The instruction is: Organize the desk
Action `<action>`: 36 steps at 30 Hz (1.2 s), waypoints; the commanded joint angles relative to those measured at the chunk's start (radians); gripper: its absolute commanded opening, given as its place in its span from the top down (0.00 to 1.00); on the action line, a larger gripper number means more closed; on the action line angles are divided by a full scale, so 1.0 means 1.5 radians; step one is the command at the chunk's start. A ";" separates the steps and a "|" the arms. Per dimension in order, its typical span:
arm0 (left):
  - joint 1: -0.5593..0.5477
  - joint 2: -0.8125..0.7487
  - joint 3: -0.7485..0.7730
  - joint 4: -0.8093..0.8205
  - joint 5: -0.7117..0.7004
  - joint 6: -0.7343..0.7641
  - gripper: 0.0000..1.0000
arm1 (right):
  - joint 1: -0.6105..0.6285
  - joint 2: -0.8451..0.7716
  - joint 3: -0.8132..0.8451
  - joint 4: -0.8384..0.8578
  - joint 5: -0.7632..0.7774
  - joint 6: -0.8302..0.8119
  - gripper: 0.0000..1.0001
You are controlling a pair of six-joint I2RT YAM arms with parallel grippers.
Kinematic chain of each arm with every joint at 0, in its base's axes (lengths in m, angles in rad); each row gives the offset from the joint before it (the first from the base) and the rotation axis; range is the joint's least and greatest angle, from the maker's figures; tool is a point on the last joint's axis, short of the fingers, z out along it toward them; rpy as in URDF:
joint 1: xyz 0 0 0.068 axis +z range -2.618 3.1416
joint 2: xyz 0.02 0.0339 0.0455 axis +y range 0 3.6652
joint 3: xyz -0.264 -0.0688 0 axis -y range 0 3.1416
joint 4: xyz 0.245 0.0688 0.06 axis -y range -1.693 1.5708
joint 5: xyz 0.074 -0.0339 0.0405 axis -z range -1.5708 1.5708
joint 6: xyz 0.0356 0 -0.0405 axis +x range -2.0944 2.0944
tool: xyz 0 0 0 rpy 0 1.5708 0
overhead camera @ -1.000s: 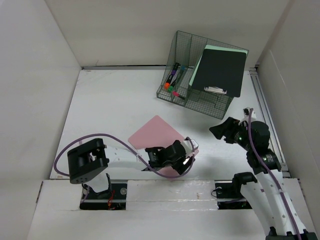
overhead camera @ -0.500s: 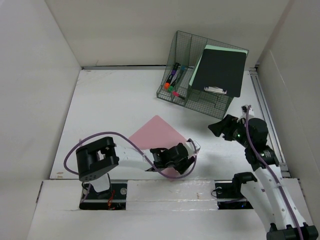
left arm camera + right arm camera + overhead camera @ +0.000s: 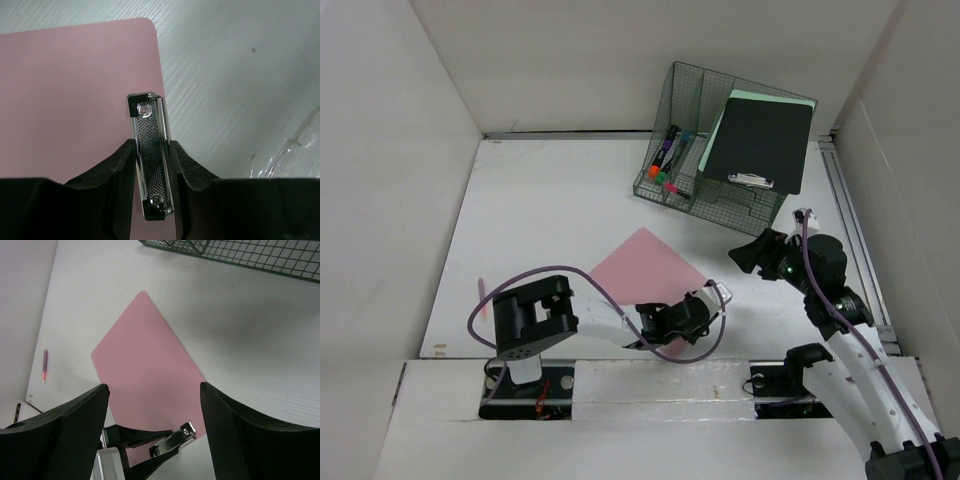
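Left wrist view: the left gripper [image 3: 151,159] is clamped on the metal clip [image 3: 147,125] of a pink clipboard [image 3: 70,100], one dark finger [image 3: 120,165] pressed against each long side of the clip. The clipboard lies flat on the desk [image 3: 225,75], its rounded corner just beyond the clip.

From the top external view, the desk [image 3: 550,200] spreads between white panel walls, and the clipboard [image 3: 645,265] rests near the middle of its near edge, turned like a diamond. A dark green wire-mesh organizer [image 3: 658,188] stands by the far right corner, holding markers [image 3: 665,160] and a dark board [image 3: 765,140] leaning in its rear section. A pinkish pen [image 3: 481,290] lies at the left edge.

The right gripper [image 3: 745,258] hovers between organizer and clipboard with its fingers spread wide, holding nothing.
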 commanded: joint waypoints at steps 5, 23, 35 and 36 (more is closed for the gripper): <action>-0.004 -0.042 -0.027 -0.111 -0.036 0.009 1.00 | 0.039 0.011 0.016 0.050 0.042 0.013 0.21; 0.002 -0.230 -0.020 -0.165 -0.071 0.009 1.00 | 0.147 0.096 -0.047 0.105 -0.049 0.022 0.01; 0.002 -0.236 -0.017 -0.165 -0.094 0.016 1.00 | 0.260 0.181 -0.067 0.228 -0.063 0.064 0.05; 0.002 -0.237 -0.018 -0.165 -0.097 0.015 1.00 | 0.260 0.195 -0.071 0.232 -0.064 0.067 0.06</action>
